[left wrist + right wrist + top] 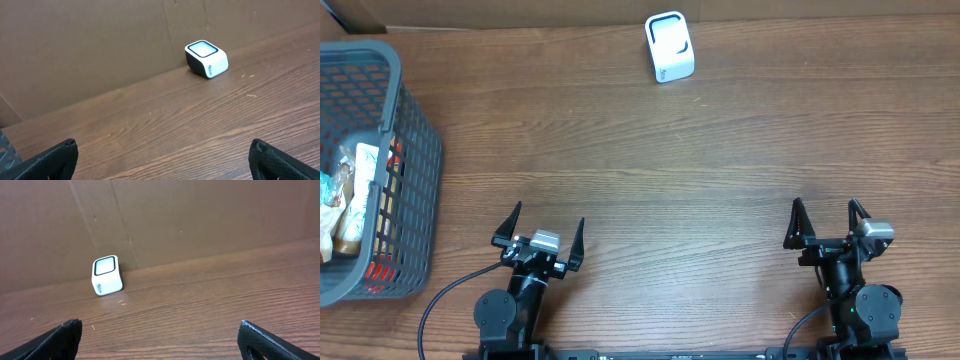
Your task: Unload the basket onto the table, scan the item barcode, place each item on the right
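**Item: packets**. Several wrapped goods lie heaped together, far to the left of the scanner and nearer the robot than it. No barcode can be made out, and I cannot tell which packet is meant. None is held.

**Container: basket**. Dark grey plastic grid, upright, holding the packets. It stands well apart from the scanner.

**Scanner.** Small white box with a dark-framed window on top. It sits at the far side of the table, just in front of the cardboard wall.

**Left gripper**. It is at the near edge, on the basket side of the scanner. Its fingers are spread wide with nothing between them.

**Right gripper**. It is at the near edge, on the other side of the scanner. Its fingers are likewise spread wide and empty.

**Status (judged).** Not begun; a packet has yet to be lifted out.

**Hazards (judged).**
- The packets overlap, so closing on the heap could catch two at once or only a loose wrapper edge, which may slip.
- The basket walls are tall, so an angled reach could strike the rim and shove or tip the basket.
- The barcode side is unknown, so the packet may reach the scanner window with the wrong face and give no read.
- The scanner looks light and loose, so a low pass could knock it against the wall.
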